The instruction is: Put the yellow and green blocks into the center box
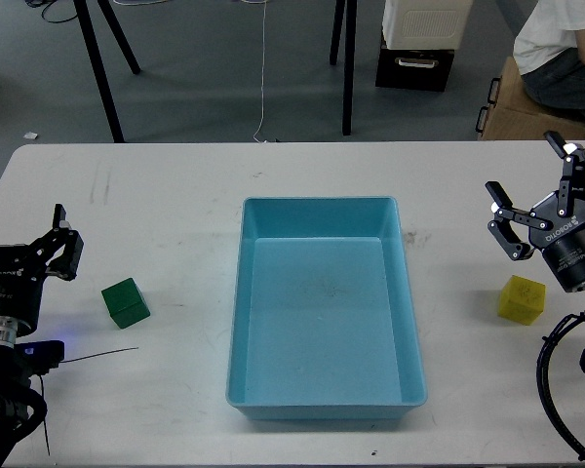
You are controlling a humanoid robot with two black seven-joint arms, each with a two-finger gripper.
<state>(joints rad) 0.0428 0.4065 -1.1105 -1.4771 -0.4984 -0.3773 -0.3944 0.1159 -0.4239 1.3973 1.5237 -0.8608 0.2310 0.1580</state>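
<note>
A green block (126,302) lies on the white table left of the blue box (324,308), which stands open and empty in the middle. A yellow block (522,298) lies on the table right of the box. My left gripper (24,244) is open and empty, up and to the left of the green block, apart from it. My right gripper (536,191) is open and empty, raised above and just behind the yellow block.
The white table (175,195) ends near the top of the view, with black stand legs (102,68) and a cable on the floor behind. A seated person (565,49) and boxes are at the far right. A thin black wire (97,353) lies near the left arm.
</note>
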